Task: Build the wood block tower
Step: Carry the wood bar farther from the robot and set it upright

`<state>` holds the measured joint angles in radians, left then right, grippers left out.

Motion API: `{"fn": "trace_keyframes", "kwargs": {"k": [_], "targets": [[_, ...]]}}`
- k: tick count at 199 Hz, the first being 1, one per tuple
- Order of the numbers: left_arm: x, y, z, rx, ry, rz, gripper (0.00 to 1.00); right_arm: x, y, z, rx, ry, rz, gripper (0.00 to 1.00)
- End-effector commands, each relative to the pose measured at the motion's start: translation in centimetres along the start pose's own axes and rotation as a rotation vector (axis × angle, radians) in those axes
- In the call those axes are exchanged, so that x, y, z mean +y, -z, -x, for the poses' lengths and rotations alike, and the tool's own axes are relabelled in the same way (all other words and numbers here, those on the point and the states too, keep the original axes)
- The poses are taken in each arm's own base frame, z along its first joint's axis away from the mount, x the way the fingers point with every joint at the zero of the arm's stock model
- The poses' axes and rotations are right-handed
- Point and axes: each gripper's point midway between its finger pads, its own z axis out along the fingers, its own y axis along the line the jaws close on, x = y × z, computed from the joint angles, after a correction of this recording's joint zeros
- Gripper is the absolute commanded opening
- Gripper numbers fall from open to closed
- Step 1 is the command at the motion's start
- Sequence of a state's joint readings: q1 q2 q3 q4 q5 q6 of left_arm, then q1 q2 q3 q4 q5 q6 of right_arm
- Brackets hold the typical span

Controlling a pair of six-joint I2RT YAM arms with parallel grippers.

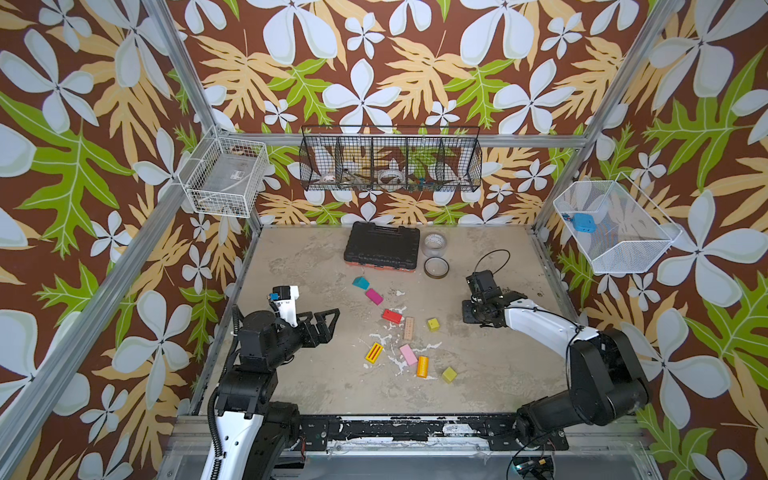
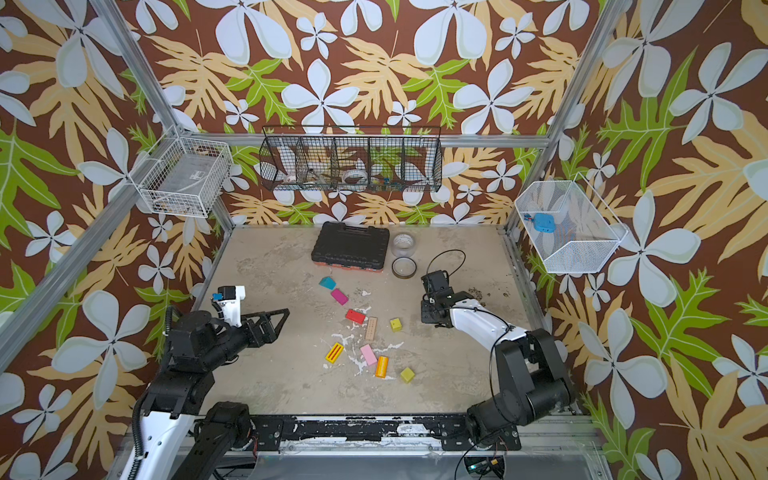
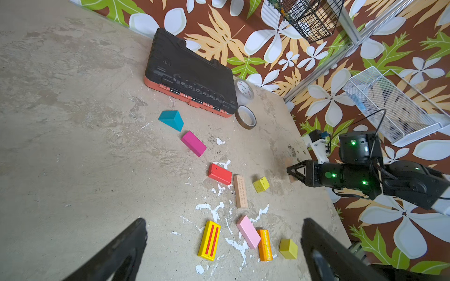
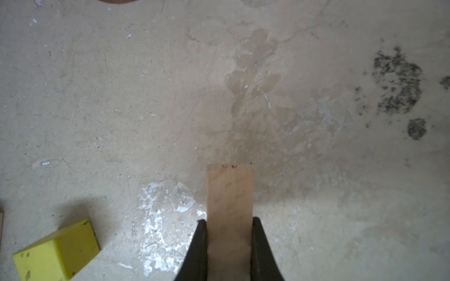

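The wood blocks lie singly on the table, and no tower is in view. A teal wedge (image 1: 360, 283), a magenta brick (image 1: 374, 296), a red brick (image 1: 392, 316), a plain wood bar (image 1: 409, 328) and a yellow-green cube (image 1: 433, 324) run down the middle. Nearer the front lie a striped yellow brick (image 3: 209, 240), a pink brick (image 3: 248, 231), an orange cylinder (image 3: 265, 245) and another cube (image 3: 288, 248). My left gripper (image 3: 224, 222) hangs open to the left of these. My right gripper (image 4: 229, 221) is shut on a second wood bar (image 4: 229, 194), held just over the table at the right (image 1: 471, 311).
A black tool case (image 1: 382, 247) lies at the back, with two tape rolls (image 1: 435, 243) (image 1: 436, 267) beside it. Wire baskets hang on the left (image 1: 224, 176), back (image 1: 390, 160) and right (image 1: 611, 226) walls. White paint flecks mark the table (image 1: 291, 374).
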<state>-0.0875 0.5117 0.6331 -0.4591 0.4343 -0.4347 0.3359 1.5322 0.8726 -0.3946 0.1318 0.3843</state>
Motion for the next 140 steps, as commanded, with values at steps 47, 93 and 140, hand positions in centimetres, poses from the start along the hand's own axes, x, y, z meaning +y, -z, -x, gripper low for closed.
{"fn": "trace_keyframes", "kwargs": {"k": [47, 93, 140], "targets": [[-0.3, -0.5, 0.0, 0.021, -0.011, -0.016, 1.0, 0.1, -3.1, -1.4, 0.076, 0.017, -0.029, 0.06], [-0.3, -0.3, 0.1, 0.012, -0.015, -0.017, 1.0, -0.3, -3.4, -1.6, 0.082, 0.016, -0.047, 0.12], [-0.5, -0.3, 0.0, 0.014, -0.018, -0.022, 1.0, -0.6, -3.2, -1.8, 0.08, 0.01, -0.059, 0.19]]}}
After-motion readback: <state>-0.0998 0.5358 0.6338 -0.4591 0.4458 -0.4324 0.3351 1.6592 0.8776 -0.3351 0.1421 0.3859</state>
